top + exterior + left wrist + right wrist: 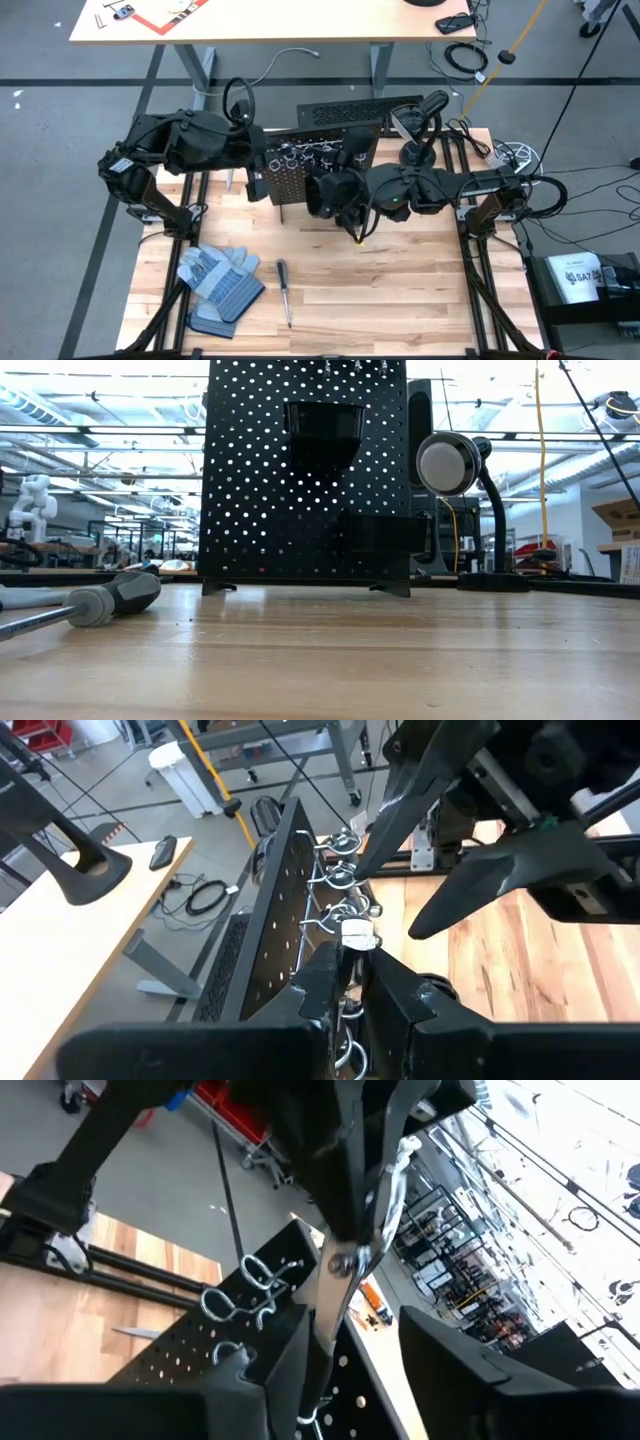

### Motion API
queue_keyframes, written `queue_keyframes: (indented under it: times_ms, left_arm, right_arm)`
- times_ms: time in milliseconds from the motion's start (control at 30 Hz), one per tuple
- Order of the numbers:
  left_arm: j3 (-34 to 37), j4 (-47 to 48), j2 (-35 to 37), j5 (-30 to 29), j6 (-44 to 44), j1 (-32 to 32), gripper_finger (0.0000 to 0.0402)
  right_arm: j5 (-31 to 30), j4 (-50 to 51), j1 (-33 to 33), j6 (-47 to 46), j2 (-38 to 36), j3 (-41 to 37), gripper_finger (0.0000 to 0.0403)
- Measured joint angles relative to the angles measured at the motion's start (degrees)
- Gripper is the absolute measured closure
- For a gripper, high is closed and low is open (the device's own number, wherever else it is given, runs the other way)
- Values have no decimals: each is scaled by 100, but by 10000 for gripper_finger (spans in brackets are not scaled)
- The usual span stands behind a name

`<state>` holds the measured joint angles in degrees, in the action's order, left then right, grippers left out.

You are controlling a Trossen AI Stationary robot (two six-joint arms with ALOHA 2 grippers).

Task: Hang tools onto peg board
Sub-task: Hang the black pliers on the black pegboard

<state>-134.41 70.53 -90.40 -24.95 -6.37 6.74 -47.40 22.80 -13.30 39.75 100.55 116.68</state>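
Observation:
The black peg board (300,175) stands upright at mid table, with silver ring holders (335,870) along its top. My left gripper (358,960) is shut at that row, at the board's left end (262,168). My right gripper (355,1320) hovers open in front of the board's top (345,205). A tool with dark handles and a silver nose, pliers (338,1265) by the look, stands between its fingers. A dark-handled screwdriver (284,292) lies flat on the table near the front; its handle shows in the low view (110,598). My left gripper is shut on the silver-nosed tool, above the row of ring holders (350,1010). A small silver piece (355,932) shows just past the fingertips. Which part of the tool the pads meet is hidden by the fingers. My right gripper has the silver nose (320,1330) close beside one finger (285,1350); I cannot tell whether it touches.
Grey-and-blue work gloves (215,285) lie at the front left, beside the screwdriver. A black desk lamp (420,130) stands at the back right, next to the board (450,465). Two black bins (320,425) hang on the board's face. Bare wood lies toward the front right.

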Motion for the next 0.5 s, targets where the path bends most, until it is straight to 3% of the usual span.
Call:
queue_keyframes:
  times_ms: [200, 500]
  left_arm:
    - [2, -20, 14, 15, 2, 2, 367]
    - [7, -125, 30, 19, -3, 17, 367]
  right_arm:
    - [424, 380, 2, -441, -4, 2, 246]
    - [409, 539, 7, -591, -7, 2, 247]
